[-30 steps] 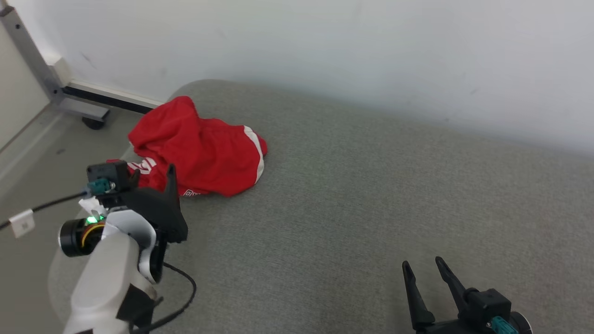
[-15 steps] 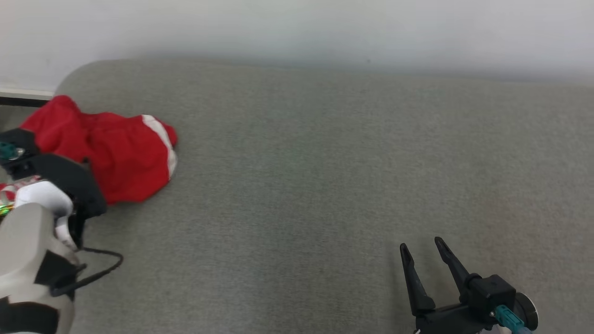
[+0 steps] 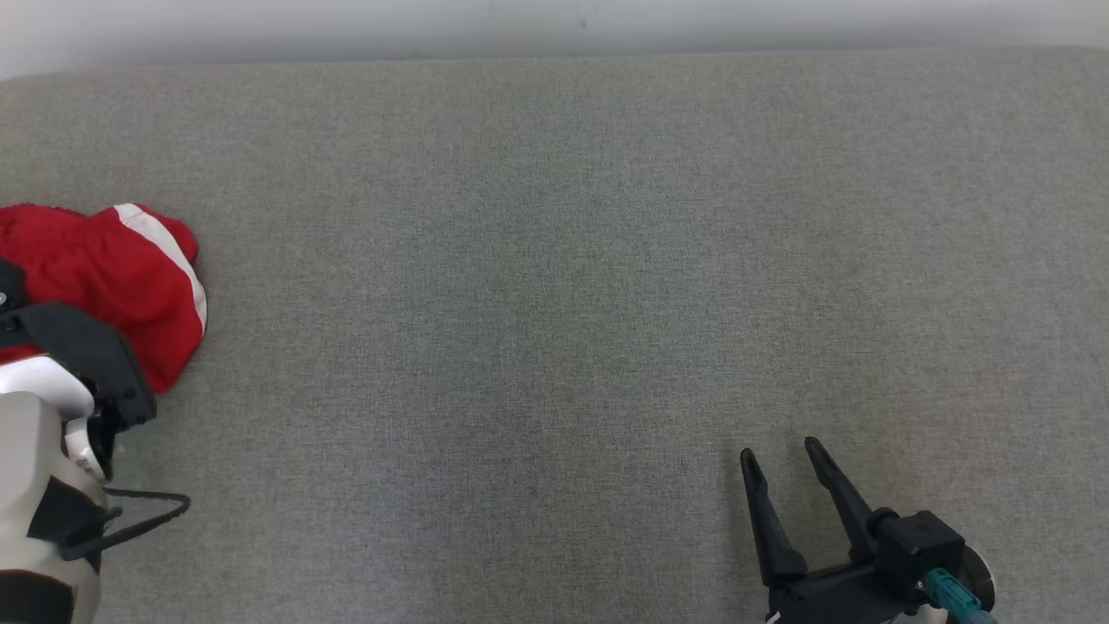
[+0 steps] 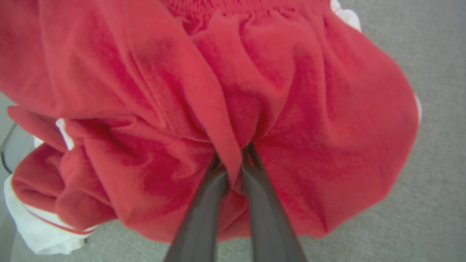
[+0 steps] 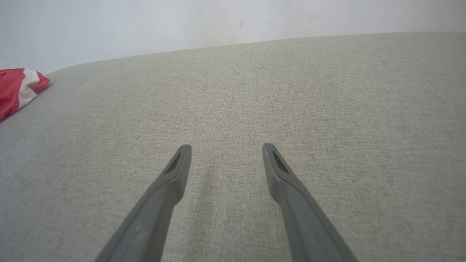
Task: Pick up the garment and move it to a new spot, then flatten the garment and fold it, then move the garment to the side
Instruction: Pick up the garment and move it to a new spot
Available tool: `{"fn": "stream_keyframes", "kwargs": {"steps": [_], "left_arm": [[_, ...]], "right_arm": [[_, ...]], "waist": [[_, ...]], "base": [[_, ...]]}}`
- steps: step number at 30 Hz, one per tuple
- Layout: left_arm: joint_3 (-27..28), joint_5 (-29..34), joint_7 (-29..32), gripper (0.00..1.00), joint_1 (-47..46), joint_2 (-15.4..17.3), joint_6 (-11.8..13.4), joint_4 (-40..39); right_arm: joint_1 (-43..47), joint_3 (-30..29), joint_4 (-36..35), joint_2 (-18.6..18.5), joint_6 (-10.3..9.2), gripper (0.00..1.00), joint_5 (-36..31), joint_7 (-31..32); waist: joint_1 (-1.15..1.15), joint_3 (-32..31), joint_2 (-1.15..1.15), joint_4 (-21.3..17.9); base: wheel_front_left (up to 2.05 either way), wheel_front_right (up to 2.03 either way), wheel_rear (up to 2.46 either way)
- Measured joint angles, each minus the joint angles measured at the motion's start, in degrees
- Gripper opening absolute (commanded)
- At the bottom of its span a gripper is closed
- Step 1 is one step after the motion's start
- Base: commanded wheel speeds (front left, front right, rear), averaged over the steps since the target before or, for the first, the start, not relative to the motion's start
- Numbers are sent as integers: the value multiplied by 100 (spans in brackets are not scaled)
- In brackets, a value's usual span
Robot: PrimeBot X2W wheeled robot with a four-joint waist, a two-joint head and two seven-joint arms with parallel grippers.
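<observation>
Grey fabric surface [image 3: 554,260], red shorts [image 3: 104,269] bunched at its left.
My left pincer [image 4: 233,162] pinches a fold of them; my right pincer [image 3: 780,451] is spread, well apart from them.

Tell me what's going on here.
The robot's left gripper has its jaws shut on a fold of the red garment, bunched at the left end of the grey padded surface. The right gripper hangs over the surface, jaws open and holding nothing. The garment is not yet flattened or folded.
</observation>
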Motion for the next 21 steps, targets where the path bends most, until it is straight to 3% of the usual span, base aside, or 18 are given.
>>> {"fn": "stream_keyframes", "kwargs": {"steps": [12,18,21], "left_arm": [[-244,88,22,0,-413,355,-372,-349],[-500,227,158,0,-764,488,-616,-970],[-572,152,212,0,-934,407,-749,-1413]], "right_arm": [[-96,131,636,1,0,100,421,-365],[-144,111,1084,1,0,100,709,-624],[-173,102,1280,2,0,100,840,-725]], "waist": [[-2,-501,-1,168],[-2,-959,-1,363],[-3,-1193,-1,445]], "base": [[0,0,0],[0,0,0],[0,0,0]]}}
